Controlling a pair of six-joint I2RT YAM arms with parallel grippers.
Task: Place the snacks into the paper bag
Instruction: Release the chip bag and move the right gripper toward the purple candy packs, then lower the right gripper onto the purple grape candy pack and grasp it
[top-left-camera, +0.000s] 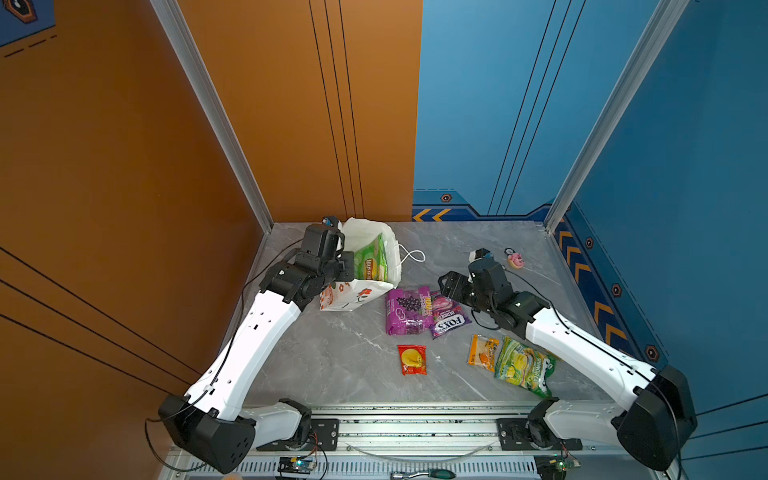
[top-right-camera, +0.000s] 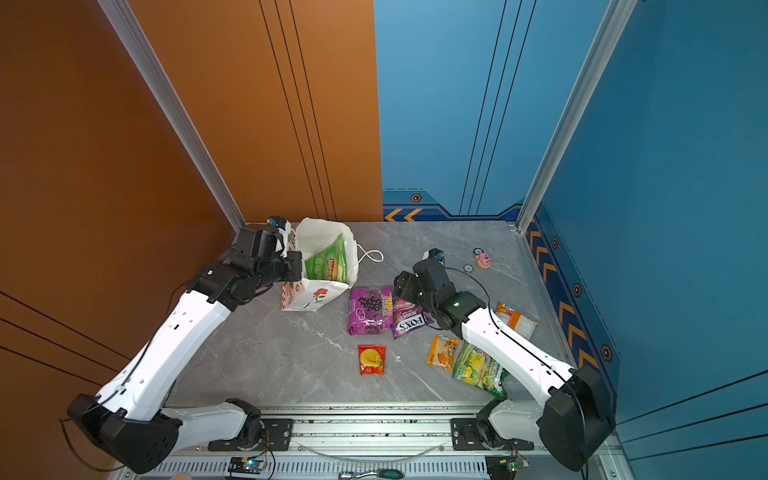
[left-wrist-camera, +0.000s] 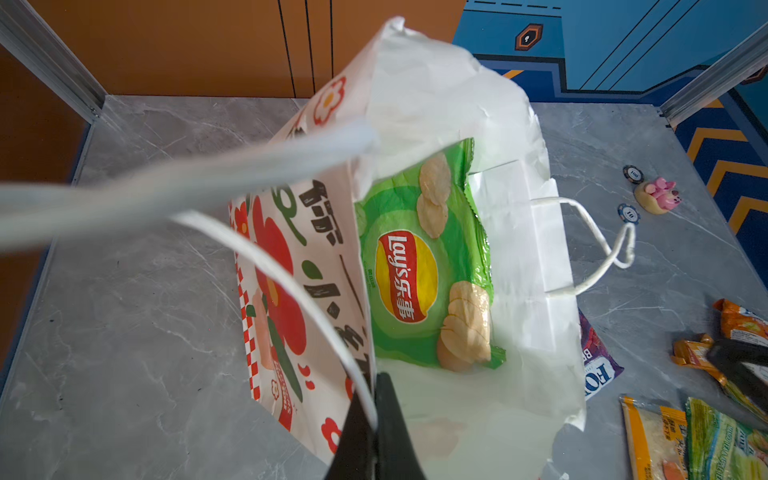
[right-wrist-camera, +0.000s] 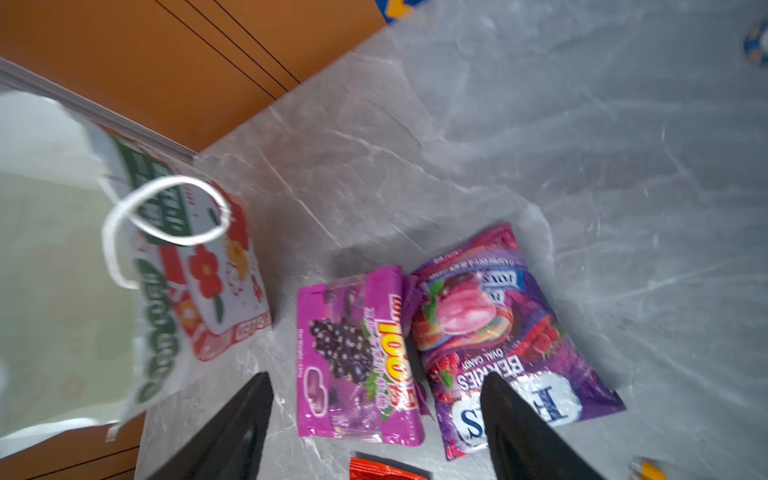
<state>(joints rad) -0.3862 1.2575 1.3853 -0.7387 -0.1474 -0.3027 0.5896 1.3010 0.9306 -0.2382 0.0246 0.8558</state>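
My right gripper (right-wrist-camera: 378, 376) is spread wide and empty, hanging over the grape packet (right-wrist-camera: 357, 357) and the Fox's packet (right-wrist-camera: 498, 332), mid-frame in both top views. My left gripper (left-wrist-camera: 380, 384) is pinched on the rim of the paper bag (top-left-camera: 353, 295), just left of centre. One down: the chips packet (left-wrist-camera: 419, 270) is inside. Left to go, far as I can see: both purples, red packet (top-left-camera: 412, 359), orange packet (top-left-camera: 482, 352), second orange packet (top-right-camera: 515, 318) and green-yellow packet (top-left-camera: 523, 370), lower right.

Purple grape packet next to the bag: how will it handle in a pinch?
Probably floppy: the grape packet is thin film lying flat. Glossy glare suggests slippery. It abuts the Fox's packet, so a push may shift both.
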